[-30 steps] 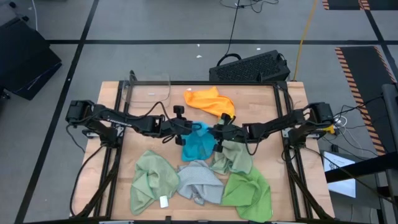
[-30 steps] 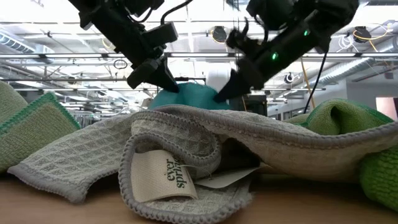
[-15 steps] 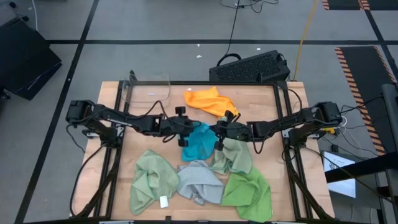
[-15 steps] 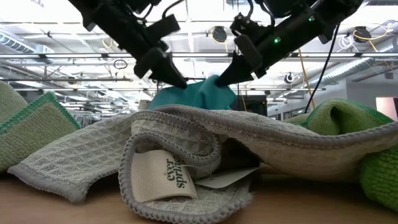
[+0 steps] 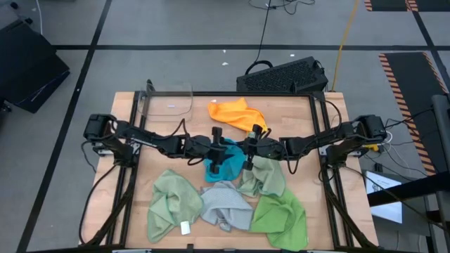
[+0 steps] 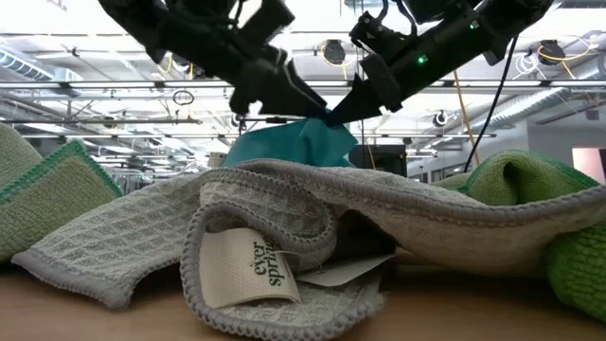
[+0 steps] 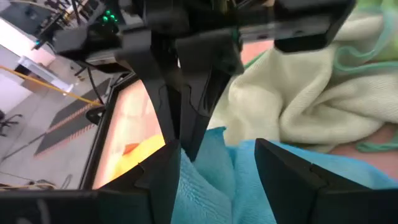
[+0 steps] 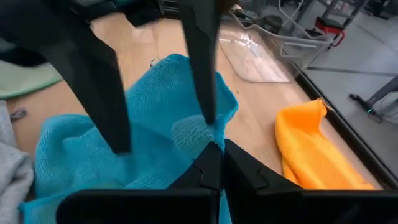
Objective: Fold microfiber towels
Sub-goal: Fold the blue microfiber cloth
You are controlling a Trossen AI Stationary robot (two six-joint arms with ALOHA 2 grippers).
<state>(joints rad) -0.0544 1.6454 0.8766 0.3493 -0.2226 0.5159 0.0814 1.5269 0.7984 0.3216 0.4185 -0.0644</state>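
The bright blue towel [image 5: 226, 164] lies crumpled at the table's middle, one corner raised. My right gripper [image 5: 245, 150] is shut on that corner. My left gripper [image 5: 225, 152] is open right beside it, its two fingers [image 7: 163, 180] standing either side of the raised blue fold [image 7: 214, 180]. The orange towel [image 5: 238, 114] lies toward the far edge. Two pale green towels [image 5: 171, 200] [image 5: 264, 176], a grey one [image 5: 225, 206] and a bright green one [image 5: 281, 218] lie bunched along the near side. My left gripper stands open astride the blue towel's raised fold, slanting down from the table's left; whether its fingers touch the cloth I cannot tell. My right gripper pinches the blue towel's raised corner edge [image 8: 216, 132] between its two fingers, slanting down from the table's right. That corner is lifted, and the rest of the towel [image 6: 284, 150] hangs slack onto the table.
A clear plastic tray [image 5: 169, 102] sits at the far left corner. A black slatted object [image 5: 285, 76] lies beyond the far edge. Black frame rails [image 5: 126, 176] run along both sides. In the low view the grey towel [image 6: 284, 237] fills the foreground.
My left gripper has let go of the blue towel and opened. It has moved toward the table's right, close to my right gripper, and turned at the wrist. The towel's left part has dropped, so the cloth now peaks only at my right gripper's corner.
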